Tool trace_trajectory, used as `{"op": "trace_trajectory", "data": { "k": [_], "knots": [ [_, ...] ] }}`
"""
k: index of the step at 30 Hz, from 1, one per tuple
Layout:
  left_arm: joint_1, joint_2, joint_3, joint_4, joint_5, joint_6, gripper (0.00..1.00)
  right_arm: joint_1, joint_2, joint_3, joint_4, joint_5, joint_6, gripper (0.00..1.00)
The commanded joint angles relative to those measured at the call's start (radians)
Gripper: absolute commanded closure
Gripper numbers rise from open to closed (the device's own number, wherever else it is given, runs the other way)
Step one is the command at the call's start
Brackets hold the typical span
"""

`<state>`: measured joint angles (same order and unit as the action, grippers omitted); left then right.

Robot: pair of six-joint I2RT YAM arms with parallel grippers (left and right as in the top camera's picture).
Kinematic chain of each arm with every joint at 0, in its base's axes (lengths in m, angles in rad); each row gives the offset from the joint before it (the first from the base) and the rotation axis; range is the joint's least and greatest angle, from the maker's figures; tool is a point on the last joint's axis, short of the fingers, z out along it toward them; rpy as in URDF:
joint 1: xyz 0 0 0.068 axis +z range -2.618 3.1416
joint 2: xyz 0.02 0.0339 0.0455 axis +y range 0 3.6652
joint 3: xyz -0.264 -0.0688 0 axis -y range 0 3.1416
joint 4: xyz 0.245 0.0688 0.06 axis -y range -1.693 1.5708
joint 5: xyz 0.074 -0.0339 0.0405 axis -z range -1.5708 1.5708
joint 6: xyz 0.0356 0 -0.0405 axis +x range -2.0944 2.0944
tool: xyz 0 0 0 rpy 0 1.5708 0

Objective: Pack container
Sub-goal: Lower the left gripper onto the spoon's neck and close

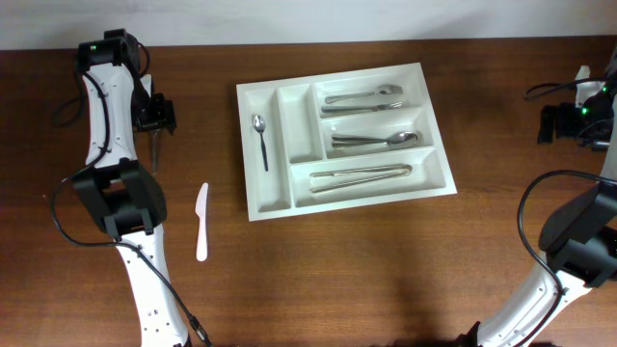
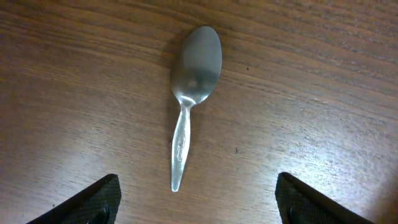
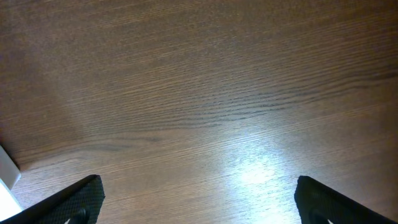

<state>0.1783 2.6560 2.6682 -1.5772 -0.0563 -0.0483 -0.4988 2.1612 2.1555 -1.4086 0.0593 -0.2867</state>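
Observation:
The container (image 1: 244, 145) is a white compartment tray at the table's middle. It holds a small spoon (image 1: 260, 138) in its leftmost upright slot, and forks (image 1: 363, 97), spoons (image 1: 377, 141) and more metal cutlery (image 1: 360, 175) in its three long slots. A metal spoon (image 2: 189, 106) lies on the bare wood at the far left, bowl away from my left gripper (image 2: 198, 205), which hovers open over its handle end without touching it. In the overhead view that gripper (image 1: 155, 120) is well left of the tray. My right gripper (image 3: 199, 202) is open over bare wood at the far right (image 1: 548, 123).
A white plastic knife (image 1: 201, 222) lies on the table left of the tray's front corner. The second upright slot (image 1: 299, 125) of the tray holds nothing. A white edge (image 3: 6, 177) shows at the left border of the right wrist view. Cables trail near both arm bases.

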Motion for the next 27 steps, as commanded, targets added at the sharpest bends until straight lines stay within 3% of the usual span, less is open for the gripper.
{"op": "trace_trajectory", "data": {
  "k": [1,27],
  "knots": [
    [0.019,0.021,-0.005,0.011,0.009,0.013,0.18,-0.006,0.005,-0.006,0.001,-0.006,0.010,0.01],
    [0.043,0.095,-0.005,0.074,0.095,0.046,0.18,-0.006,0.005,-0.006,0.001,-0.006,0.010,0.01]
  ]
}}
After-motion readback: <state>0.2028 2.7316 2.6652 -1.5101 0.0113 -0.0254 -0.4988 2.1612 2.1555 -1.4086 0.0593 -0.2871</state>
